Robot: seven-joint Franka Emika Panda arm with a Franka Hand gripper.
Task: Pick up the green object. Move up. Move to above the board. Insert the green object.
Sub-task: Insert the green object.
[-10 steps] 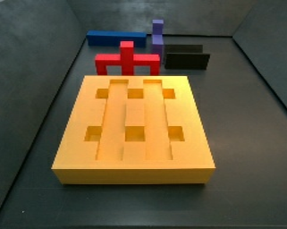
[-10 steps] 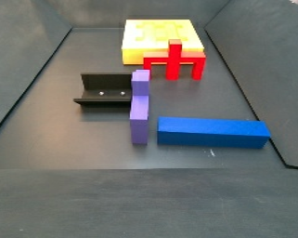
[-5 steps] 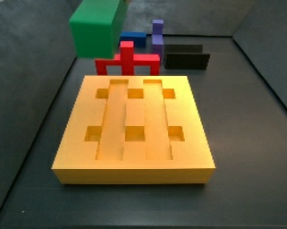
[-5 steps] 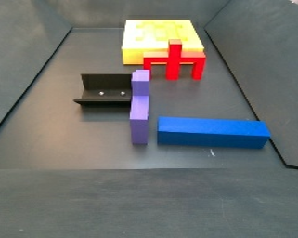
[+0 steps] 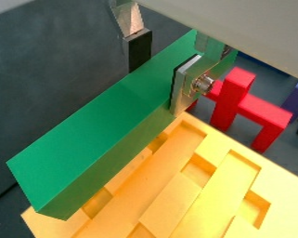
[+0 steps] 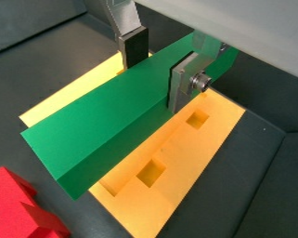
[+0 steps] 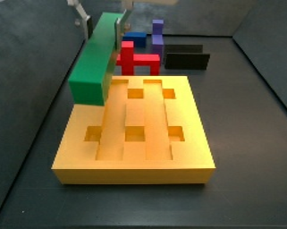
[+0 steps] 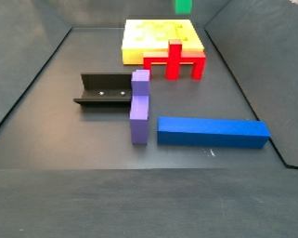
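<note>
Now over the board (image 7: 133, 125), hand (image 5: 163, 65) clasps matte green object (image 5: 108, 130).

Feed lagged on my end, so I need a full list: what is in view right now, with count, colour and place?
green object: one, green, held in the air over the board's edge.
board: one, orange-yellow, on the floor, square recesses in its top.
red cross-shaped piece: one, red, on the floor beside the board.
purple bar: one, purple, lying beside the fixture.
blue bar: one, blue, flat on the floor.
fixture: one, dark, on the floor.
gripper: one, silver fingers with dark pads, shut on the green object above the board.
</note>
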